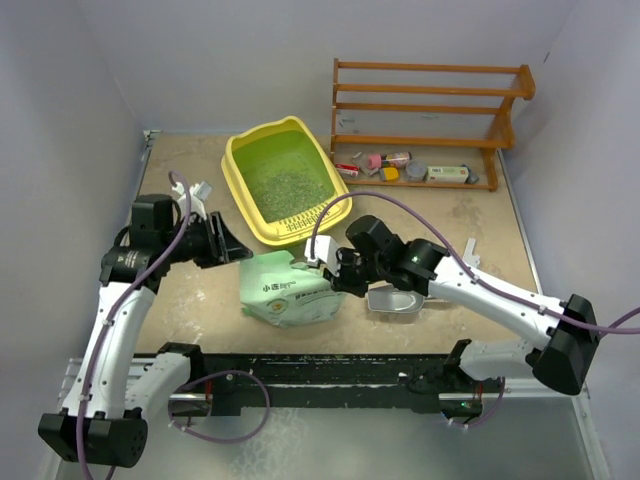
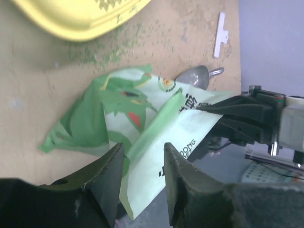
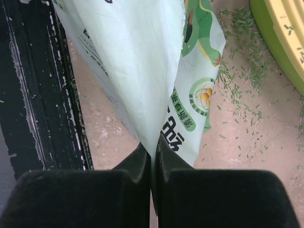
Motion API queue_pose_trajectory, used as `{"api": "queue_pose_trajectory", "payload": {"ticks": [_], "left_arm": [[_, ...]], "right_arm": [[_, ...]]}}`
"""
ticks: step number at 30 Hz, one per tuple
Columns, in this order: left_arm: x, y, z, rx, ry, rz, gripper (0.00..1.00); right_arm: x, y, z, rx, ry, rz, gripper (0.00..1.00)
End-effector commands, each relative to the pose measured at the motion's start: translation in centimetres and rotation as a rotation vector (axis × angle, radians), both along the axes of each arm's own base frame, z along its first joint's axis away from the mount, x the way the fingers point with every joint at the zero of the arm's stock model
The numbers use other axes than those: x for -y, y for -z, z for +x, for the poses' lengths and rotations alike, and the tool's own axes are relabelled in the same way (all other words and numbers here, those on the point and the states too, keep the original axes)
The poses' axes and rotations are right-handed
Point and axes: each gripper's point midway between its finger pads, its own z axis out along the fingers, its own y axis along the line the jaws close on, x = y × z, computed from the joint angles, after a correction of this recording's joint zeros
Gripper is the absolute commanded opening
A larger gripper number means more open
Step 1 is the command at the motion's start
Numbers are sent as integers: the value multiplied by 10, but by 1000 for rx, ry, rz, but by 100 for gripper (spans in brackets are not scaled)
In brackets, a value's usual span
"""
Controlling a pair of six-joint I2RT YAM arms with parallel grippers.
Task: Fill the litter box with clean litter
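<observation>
**Bag-to-box alignment**

1. Locate the litter box. It sits on the tabletop, directly beyond the bag as seen from the arm bases. Its long axis runs roughly near to far, and its slotted short rim faces the bag. A layer of clean green litter covers the floor. Stray granules lie on the tabletop between the bag and the box rim.

2. Note the bag's axis. It is held up by its right end, with its long axis left to right, crosswise to the box and between the two arms.

3. Check the right pincer. Its jaws are closed tight on a folded edge of the bag at the right end, with the film pinched between the fingers.

4. Check the left pincer. Its jaws stand partly apart at the bag's left end. A fold of film shows in line with the gap, but you cannot tell whether it lies between the fingers or beyond them, or whether either pad touches it. Treat this side as not gripped.

5. Judge the reach. The left pincer is just beside the near left corner of the box. The right pincer is near the slotted rim, with the scoop close behind it.

6. Any further pour probably requires lifting the bag away from you and over the slotted rim. Only the right end is secured, so expect the soft bag to sag and swing.
</observation>
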Motion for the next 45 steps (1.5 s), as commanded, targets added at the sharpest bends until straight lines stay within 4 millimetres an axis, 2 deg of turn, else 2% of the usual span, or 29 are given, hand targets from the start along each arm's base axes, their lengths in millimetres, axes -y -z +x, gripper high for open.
{"api": "queue_pose_trajectory", "payload": {"ticks": [1,4,5,7,11,15,20,24,28,33,36,39,45], "left_arm": [[0,-71,12,422,142,84,43],[35,-104,-21,563,406,-72,43],[41,-107,-28,596,459,-88,42],[49,-108,-43,669,542,-53,39],[54,-99,-58,789,610,38,42],[53,-89,-55,836,619,90,47],[62,-76,-41,838,663,121,48],[77,-63,-23,821,718,178,48],[93,-37,-10,752,808,272,49],[114,-22,-22,727,905,275,48],[116,-15,-30,723,927,277,48],[115,-17,-36,738,918,260,48],[109,31,-42,644,965,403,49]], "right_arm": [[-7,-26,2,33,30,103,0],[-5,-20,4,14,55,71,0],[-6,-19,6,7,64,65,0],[-7,-16,8,-12,85,59,0],[-9,-12,15,-66,146,90,0],[-11,-16,17,-115,189,161,0],[-11,-39,15,-179,196,270,0],[-8,-55,14,-201,203,306,0],[-6,-65,15,-198,212,313,0],[-3,-62,20,-197,241,292,0],[-1,-59,24,-193,264,282,0],[1,-56,27,-199,285,269,0],[0,-55,30,-202,296,285,0]]}}
